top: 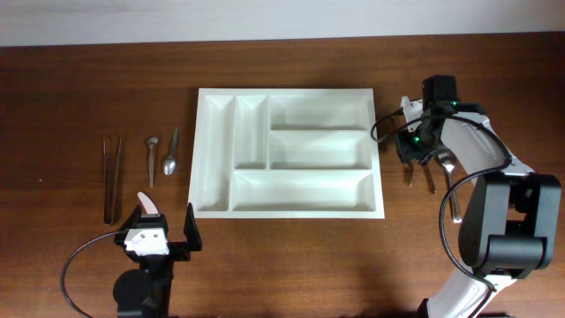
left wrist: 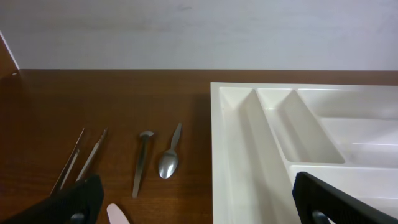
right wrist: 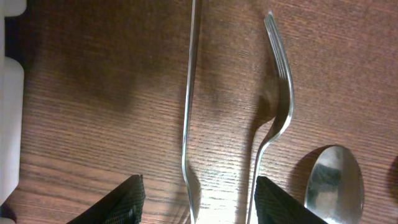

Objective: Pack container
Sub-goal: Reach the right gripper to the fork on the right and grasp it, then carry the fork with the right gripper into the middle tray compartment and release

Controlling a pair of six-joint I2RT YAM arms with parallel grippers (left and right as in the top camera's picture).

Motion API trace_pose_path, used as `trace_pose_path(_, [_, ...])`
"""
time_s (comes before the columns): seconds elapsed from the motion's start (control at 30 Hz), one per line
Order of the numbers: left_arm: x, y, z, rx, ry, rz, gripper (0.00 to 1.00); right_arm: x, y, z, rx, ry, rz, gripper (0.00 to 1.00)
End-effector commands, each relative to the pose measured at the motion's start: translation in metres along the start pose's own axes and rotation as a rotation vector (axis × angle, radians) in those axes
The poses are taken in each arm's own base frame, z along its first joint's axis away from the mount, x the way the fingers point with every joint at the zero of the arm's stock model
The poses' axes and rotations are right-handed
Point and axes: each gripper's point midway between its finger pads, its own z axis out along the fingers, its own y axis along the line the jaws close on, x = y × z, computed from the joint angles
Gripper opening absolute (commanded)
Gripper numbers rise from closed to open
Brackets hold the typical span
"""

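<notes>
The container, a white five-compartment tray, lies empty mid-table; its rim fills the right of the left wrist view and its edge shows in the right wrist view. Just right of it, my right gripper hangs low over loose cutlery. In the right wrist view this gripper is open, and a thin piece seen edge-on runs between its fingers. A fork lies by the right finger and a spoon beyond it. My left gripper stands wide open and empty.
Left of the tray lie two small spoons and a pair of thin tongs or chopsticks. A pale pink utensil tip sits just ahead of the left gripper. The right arm's base stands at the right.
</notes>
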Motion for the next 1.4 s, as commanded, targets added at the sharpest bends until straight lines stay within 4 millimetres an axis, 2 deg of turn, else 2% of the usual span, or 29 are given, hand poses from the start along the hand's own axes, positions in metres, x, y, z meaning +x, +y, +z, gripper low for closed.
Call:
trace_pose_path(0.0, [0.003,-0.003,0.001,0.014,0.0,0.002,0.99,-0.001,-0.005,0.009,0.015,0.014,-0.009,0.58])
trace_pose_path(0.27, [0.003,-0.003,0.001,0.014,0.0,0.002,0.99,0.002,0.0,0.027,-0.016,0.037,-0.009,0.54])
trace_pose_path(0.33, [0.003,-0.003,0.001,0.014,0.0,0.002,0.99,0.003,0.0,0.03,-0.017,0.042,-0.009,0.46])
trace_pose_path(0.37, [0.003,-0.003,0.001,0.014,0.0,0.002,0.99,0.003,0.0,0.031,-0.018,0.044,-0.009,0.38])
trace_pose_path(0.4, [0.003,-0.003,0.001,0.014,0.0,0.002,0.99,0.004,0.0,0.032,-0.019,0.047,-0.009,0.2])
trace_pose_path(0.43, [0.003,-0.003,0.001,0.014,0.0,0.002,0.99,0.004,0.0,0.033,-0.02,0.049,-0.009,0.14])
trace_pose_path(0.6, [0.003,-0.003,0.001,0.014,0.0,0.002,0.99,-0.007,0.01,0.032,-0.081,-0.003,-0.008,0.11])
trace_pose_path(0.67, [0.003,-0.003,0.001,0.014,0.0,0.002,0.99,-0.012,0.013,0.032,-0.098,-0.023,-0.008,0.04])
trace_pose_path(0.87, [0.003,-0.003,0.001,0.014,0.0,0.002,0.99,-0.015,0.013,0.022,-0.105,-0.031,0.029,0.04])
trace_pose_path(1.03, [0.003,-0.003,0.001,0.014,0.0,0.002,0.99,-0.026,0.01,0.005,-0.093,-0.07,0.026,0.04])
trace_pose_path(1.1, [0.003,-0.003,0.001,0.014,0.0,0.002,0.99,-0.037,0.006,-0.01,-0.085,-0.099,0.024,0.04])
trace_pose_path(1.3, [0.003,-0.003,0.001,0.014,0.0,0.002,0.99,-0.083,-0.007,-0.078,-0.042,-0.249,0.004,0.04])
trace_pose_path(1.37, [0.003,-0.003,0.001,0.014,0.0,0.002,0.99,-0.101,0.0,-0.103,-0.065,-0.311,-0.075,0.04])
